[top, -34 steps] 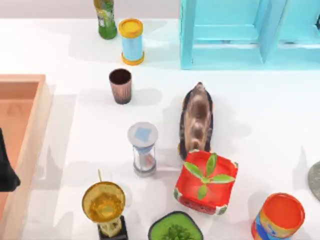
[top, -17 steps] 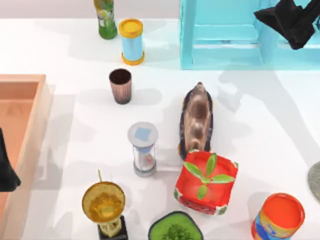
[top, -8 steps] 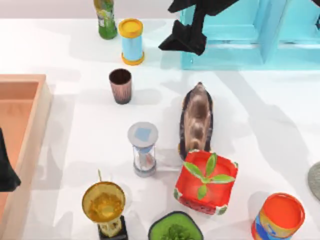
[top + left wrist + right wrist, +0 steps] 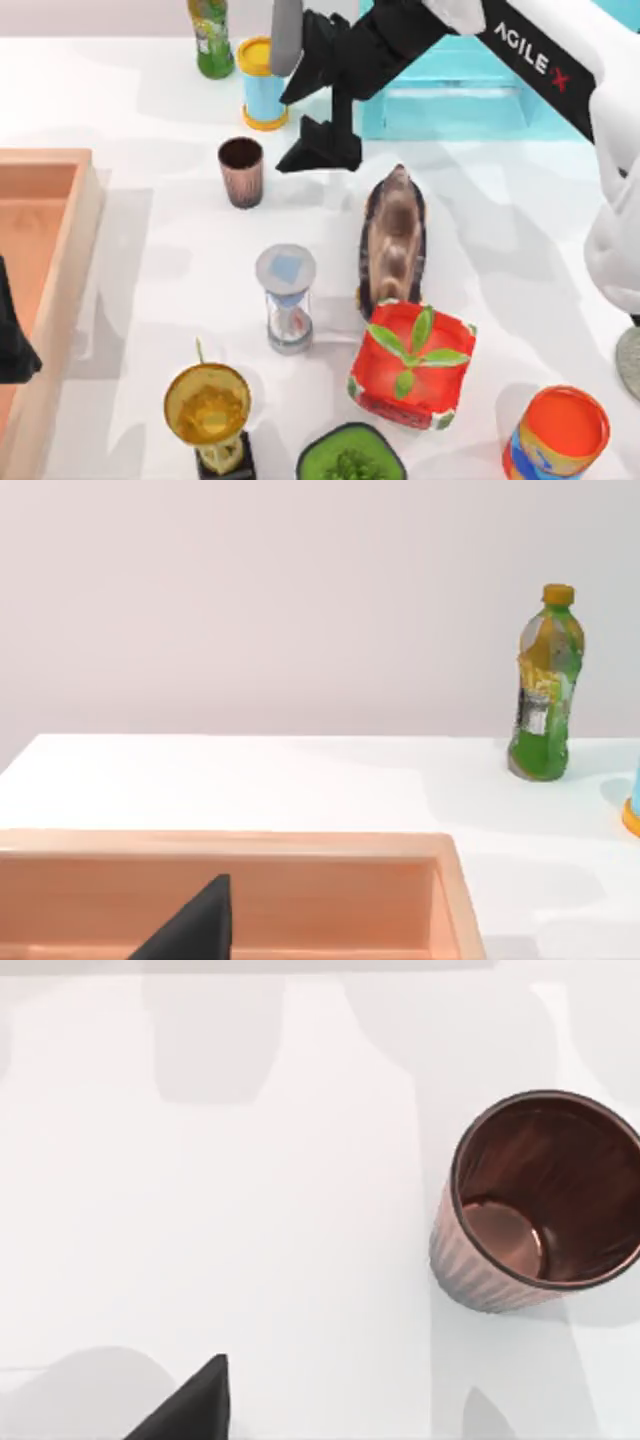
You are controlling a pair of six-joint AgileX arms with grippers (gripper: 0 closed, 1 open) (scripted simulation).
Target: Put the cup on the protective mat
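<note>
The right gripper (image 4: 320, 110) has swung in fast from the far-right side of the table, past the turquoise shelf (image 4: 450, 80), and now hangs just beside the cup (image 4: 241, 171), a bit behind it and to its right. Its two fingers stand well apart, wide, w/ nothing between them. In the right wrist view the cup (image 4: 538, 1200) stands upright and empty, off to one side, so approx. one more shift is needed before closing. The protective mat (image 4: 630, 362) lies well apart from this claw, at the table's right edge, only partly seen. The left gripper (image 4: 12, 335) is parked over the wooden tray (image 4: 60, 250); its finger state I cannot tell.
</note>
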